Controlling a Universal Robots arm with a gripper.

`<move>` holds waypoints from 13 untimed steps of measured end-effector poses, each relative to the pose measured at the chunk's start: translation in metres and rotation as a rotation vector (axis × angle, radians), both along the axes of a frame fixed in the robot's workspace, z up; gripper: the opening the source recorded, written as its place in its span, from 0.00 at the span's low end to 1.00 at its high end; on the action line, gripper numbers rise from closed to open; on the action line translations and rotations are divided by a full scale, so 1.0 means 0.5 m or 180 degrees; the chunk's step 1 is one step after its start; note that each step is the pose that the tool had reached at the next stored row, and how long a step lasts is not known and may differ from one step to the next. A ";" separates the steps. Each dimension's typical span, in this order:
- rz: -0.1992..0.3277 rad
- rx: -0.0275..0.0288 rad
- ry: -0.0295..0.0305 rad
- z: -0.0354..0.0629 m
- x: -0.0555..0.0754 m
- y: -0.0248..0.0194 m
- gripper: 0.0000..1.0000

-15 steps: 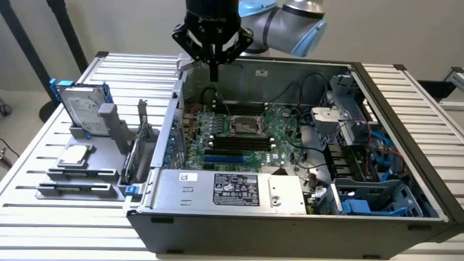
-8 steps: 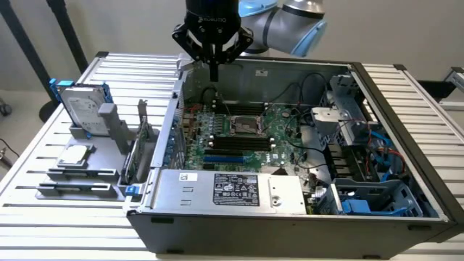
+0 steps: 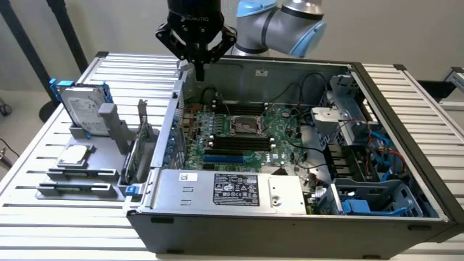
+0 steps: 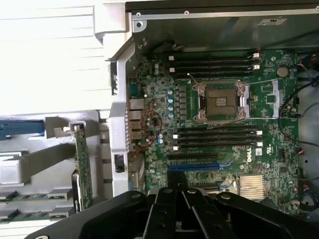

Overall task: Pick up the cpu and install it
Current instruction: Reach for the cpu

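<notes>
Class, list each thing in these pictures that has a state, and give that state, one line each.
gripper: shut, holding nothing, above the case.
cpu: lying flat outside the case, not picked up.
socket: empty.
case: open.
hard drive: standing upright in its blue frame.

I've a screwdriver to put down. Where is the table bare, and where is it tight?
The table is bare in front of the grey holder and the computer case, and on the exterior view's right of the case. It is tight between holder and case, where upright cards stand.
</notes>
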State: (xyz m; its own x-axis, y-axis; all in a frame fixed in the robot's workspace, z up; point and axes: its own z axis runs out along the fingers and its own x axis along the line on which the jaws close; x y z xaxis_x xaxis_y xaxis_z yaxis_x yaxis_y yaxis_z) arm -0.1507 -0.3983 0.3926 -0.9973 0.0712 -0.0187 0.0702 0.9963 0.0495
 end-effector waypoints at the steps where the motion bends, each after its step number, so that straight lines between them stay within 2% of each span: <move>1: 0.0000 0.0000 0.0000 0.000 -0.009 0.0001 0.11; 13: 0.0000 0.0000 0.0003 -0.008 -0.119 0.0042 0.11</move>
